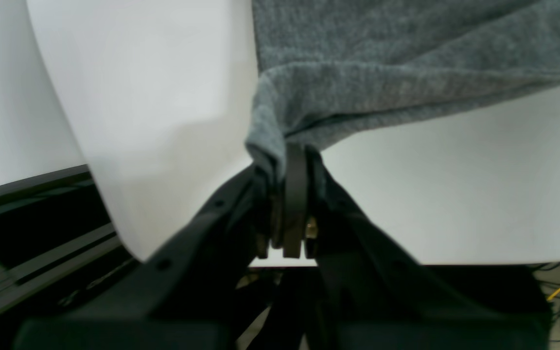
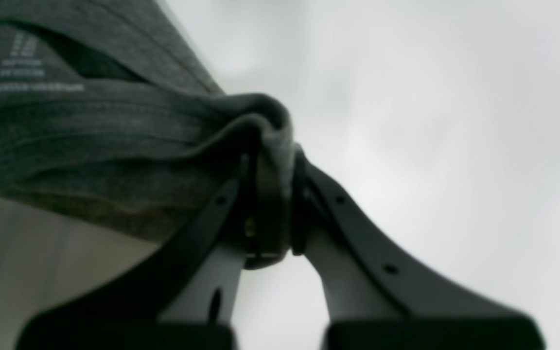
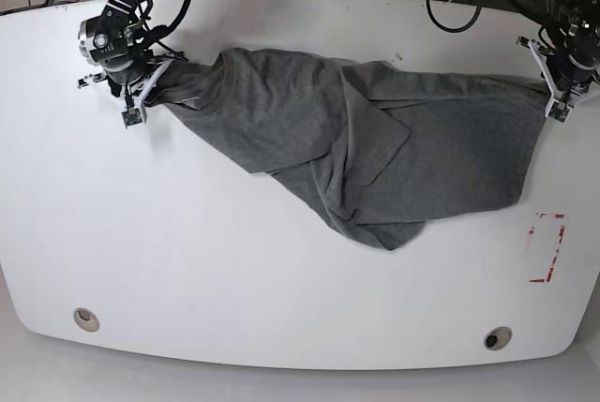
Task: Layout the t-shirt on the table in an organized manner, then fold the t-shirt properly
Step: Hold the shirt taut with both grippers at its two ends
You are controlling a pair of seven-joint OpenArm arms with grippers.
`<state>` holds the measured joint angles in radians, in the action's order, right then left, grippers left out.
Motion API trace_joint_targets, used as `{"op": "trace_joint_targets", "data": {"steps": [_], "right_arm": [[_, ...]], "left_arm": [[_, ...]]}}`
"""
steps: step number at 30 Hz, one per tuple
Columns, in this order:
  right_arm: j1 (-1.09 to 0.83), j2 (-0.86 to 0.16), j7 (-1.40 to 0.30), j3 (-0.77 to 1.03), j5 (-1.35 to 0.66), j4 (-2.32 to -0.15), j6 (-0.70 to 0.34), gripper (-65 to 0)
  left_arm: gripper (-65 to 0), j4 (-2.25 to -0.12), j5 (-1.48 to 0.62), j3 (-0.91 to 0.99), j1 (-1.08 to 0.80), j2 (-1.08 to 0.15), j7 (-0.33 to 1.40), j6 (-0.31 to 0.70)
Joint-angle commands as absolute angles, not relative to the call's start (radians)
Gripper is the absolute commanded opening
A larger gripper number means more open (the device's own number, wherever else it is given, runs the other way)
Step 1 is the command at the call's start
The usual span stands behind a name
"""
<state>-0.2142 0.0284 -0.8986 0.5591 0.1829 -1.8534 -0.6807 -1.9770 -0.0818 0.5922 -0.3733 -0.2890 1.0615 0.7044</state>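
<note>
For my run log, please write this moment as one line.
phase: spreading | left claw: shut on t-shirt | right claw: shut on t-shirt | t-shirt: stretched between claws, twisted | table: under shirt

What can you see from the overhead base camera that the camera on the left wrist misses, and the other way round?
Only the base view shows the whole heather-grey cotton t-shirt stretched, twisted and rumpled between both arms, the right gripper clamped on one end, two round metal grommets and the red-and-white sticker.

Only the left wrist view shows close up how the left gripper is shut on a bunched corner of fabric, with dark framing below the table edge.

Both show the grey t-shirt, the glossy white table and the left gripper holding cloth.
</note>
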Motion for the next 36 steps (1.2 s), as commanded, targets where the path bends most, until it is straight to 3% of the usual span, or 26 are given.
{"op": "trace_joint_targets", "data": {"steps": [1, 36], "right_arm": [[-0.206, 0.021, -0.886, 0.561, 0.183, -1.874, -0.676, -64.7], [-0.206, 0.022, -0.886, 0.562, 0.183, -1.868, -0.676, -64.8]], "left_arm": [[-65.0, -1.991, -0.048, 0.599, -0.371, -0.302, 1.056, 0.698], [-65.0, -1.991, -0.041, 0.601, -0.498, -0.297, 1.056, 0.698]]}}
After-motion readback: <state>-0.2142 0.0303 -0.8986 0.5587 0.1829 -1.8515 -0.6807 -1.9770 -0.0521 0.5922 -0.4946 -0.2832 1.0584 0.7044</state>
